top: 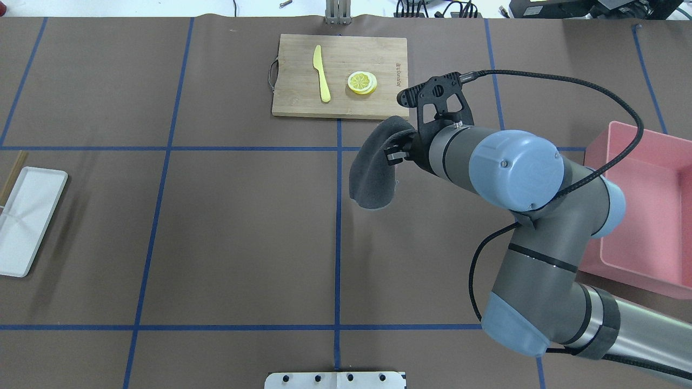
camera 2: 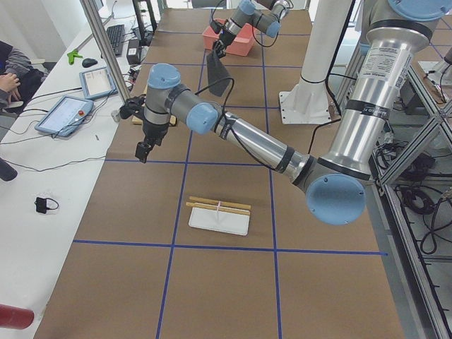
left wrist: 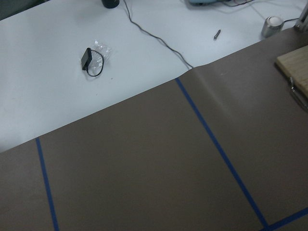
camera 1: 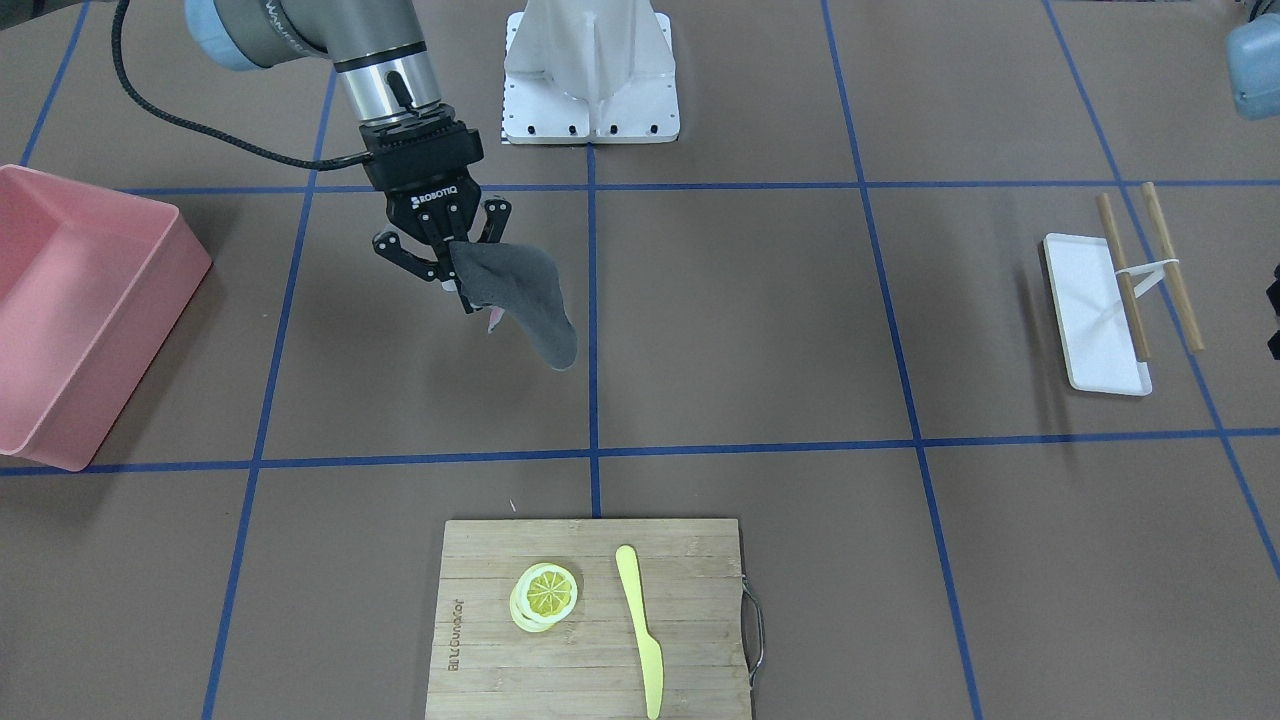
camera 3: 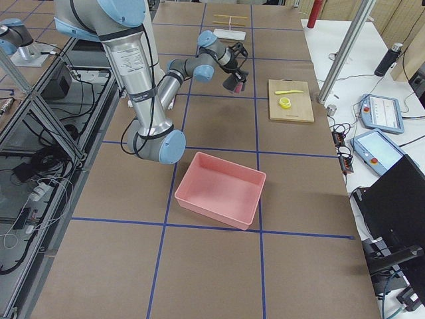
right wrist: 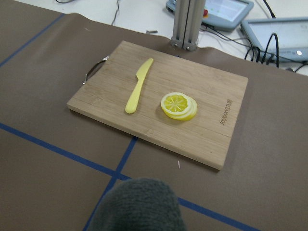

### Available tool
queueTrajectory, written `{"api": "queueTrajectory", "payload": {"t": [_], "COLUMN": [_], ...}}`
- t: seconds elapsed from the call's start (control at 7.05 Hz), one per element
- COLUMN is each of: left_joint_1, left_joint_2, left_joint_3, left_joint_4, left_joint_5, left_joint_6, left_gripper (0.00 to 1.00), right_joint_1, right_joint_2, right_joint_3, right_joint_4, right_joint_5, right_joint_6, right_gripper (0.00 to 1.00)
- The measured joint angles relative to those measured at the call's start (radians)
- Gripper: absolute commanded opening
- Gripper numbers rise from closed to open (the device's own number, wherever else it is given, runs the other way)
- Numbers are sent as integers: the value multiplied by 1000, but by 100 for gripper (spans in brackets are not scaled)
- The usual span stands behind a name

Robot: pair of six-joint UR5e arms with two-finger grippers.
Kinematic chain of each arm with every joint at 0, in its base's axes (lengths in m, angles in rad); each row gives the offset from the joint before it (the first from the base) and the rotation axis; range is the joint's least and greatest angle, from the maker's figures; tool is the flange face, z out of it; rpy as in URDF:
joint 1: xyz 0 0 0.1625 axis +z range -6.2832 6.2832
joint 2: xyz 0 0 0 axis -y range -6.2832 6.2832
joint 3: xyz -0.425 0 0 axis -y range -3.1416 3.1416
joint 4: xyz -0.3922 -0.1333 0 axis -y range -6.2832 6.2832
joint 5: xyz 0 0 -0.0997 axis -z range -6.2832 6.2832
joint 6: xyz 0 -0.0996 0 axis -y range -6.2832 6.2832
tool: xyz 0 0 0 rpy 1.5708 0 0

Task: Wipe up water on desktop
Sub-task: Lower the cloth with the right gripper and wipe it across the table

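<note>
My right gripper (camera 1: 457, 287) is shut on a dark grey cloth (camera 1: 520, 300) and holds it off the brown desktop (camera 1: 750, 320). The cloth (top: 373, 173) hangs limp beside the centre blue tape line, short of the cutting board. Its rounded top fills the bottom of the right wrist view as the cloth (right wrist: 139, 207). No water shows on the desktop in any view. My left gripper (camera 2: 143, 151) appears only in the exterior left view, raised above the desktop's edge on the operators' side; it is open.
A bamboo cutting board (camera 1: 690, 620) carries a yellow knife (camera 1: 640, 630) and lemon slices (camera 1: 545, 595). A pink bin (camera 1: 60, 300) stands on my right side. A white tray (camera 1: 1095, 310) with chopsticks lies on my left side. The white mount base (camera 1: 590, 70) sits at the robot's edge.
</note>
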Motion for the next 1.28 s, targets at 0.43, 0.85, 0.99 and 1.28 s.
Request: {"api": "queueTrajectory", "payload": {"t": [0.43, 0.85, 0.99, 1.28], "left_joint_1": [-157, -282, -288, -289], "left_joint_2": [111, 148, 152, 160], "left_joint_3": [151, 328, 336, 341], "left_joint_4": [116, 46, 42, 37], "left_joint_5": [1, -91, -99, -103], "left_joint_6": [333, 379, 380, 380], "left_gripper": [98, 98, 98, 98], "right_joint_1": [65, 80, 97, 157], "right_joint_2": [5, 2, 1, -8], "right_joint_3": [7, 8, 4, -52], "right_joint_4": [-172, -367, -435, -502], "right_joint_5": [137, 165, 166, 166], "right_joint_6": [85, 153, 145, 60], "right_gripper": [0, 0, 0, 0]}}
